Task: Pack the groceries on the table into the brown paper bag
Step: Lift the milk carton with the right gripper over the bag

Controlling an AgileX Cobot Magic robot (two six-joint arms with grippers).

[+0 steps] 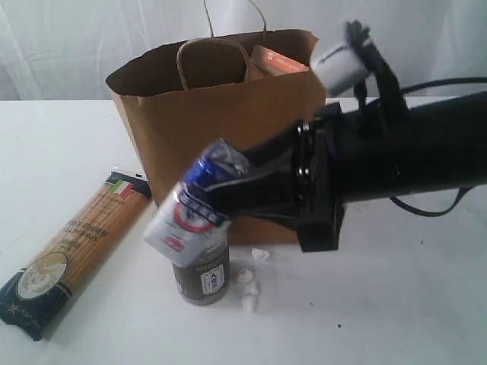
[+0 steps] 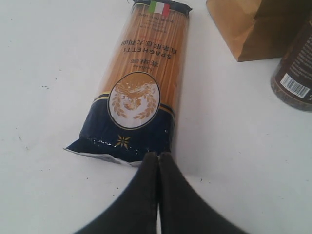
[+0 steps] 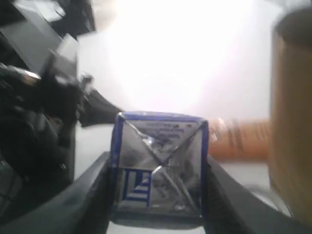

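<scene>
The right gripper [image 3: 157, 192], clamped on the tilted blue-white mini carton [image 1: 186, 220], holds it in front of the brown paper bag [image 1: 221, 122], just above the dark can [image 1: 202, 277], where too shallow a lift could snag the bag's rim and topple it

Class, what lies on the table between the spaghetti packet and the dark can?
Nothing: the left wrist view shows bare white table between the spaghetti packet and the dark can.
</scene>
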